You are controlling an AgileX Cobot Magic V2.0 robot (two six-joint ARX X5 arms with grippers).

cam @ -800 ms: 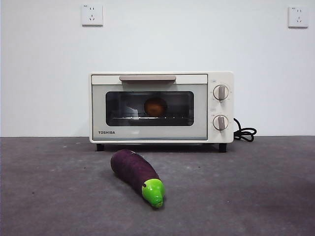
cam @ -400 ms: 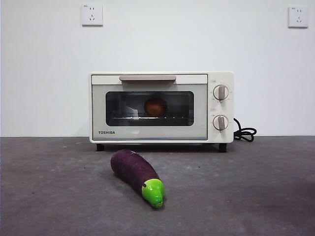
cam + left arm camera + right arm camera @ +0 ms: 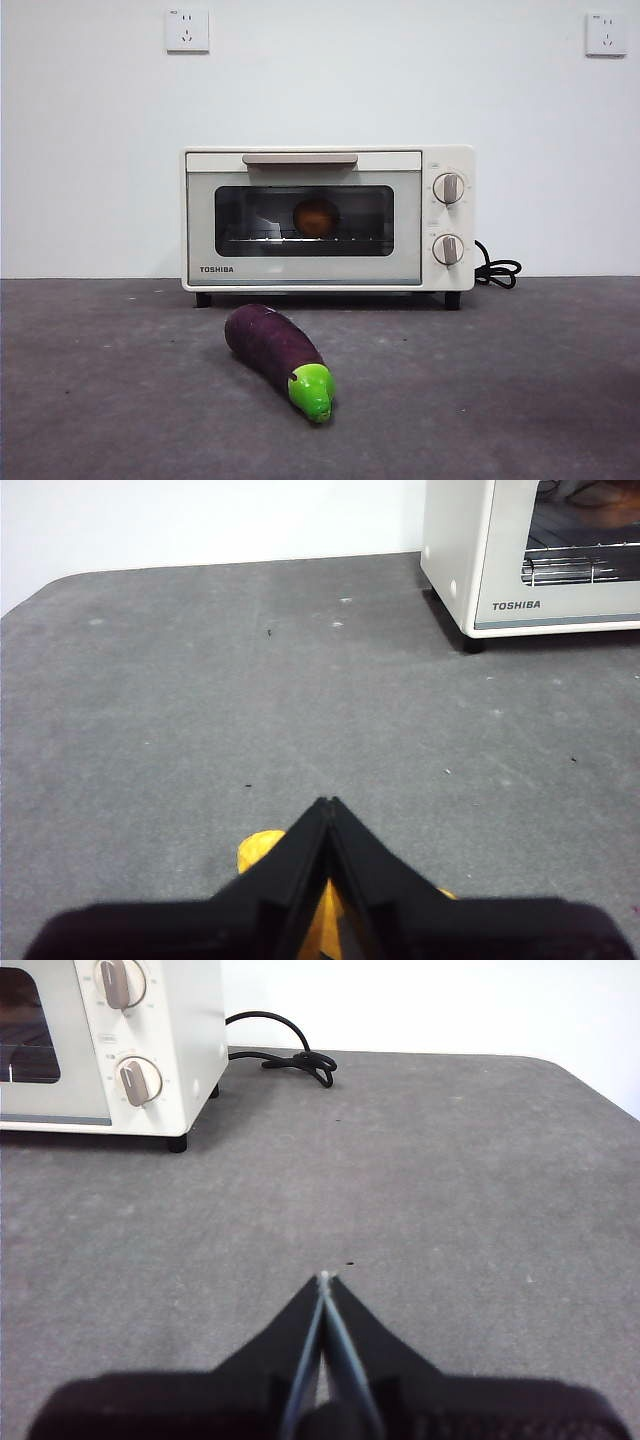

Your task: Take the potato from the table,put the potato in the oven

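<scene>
The potato [image 3: 316,217] sits inside the oven [image 3: 328,218] on its wire rack, seen through the glass of the closed door. The oven stands at the back of the table [image 3: 520,380], with a purple eggplant [image 3: 277,348] lying in front of it. The left gripper [image 3: 328,805] hovers near a yellow object and the right gripper [image 3: 324,1280] over bare table, both away from the oven, each with jaws pressed together and holding nothing

**Even light, soft shadows**

Bright, flat light is spread across the tabletop [image 3: 520,400] in the front view. A faint shadow is cast beneath the oven [image 3: 328,218]. Dim reflections are seen in its glass. The near fingers [image 3: 300,880] are rendered blurred in the wrist views.
</scene>
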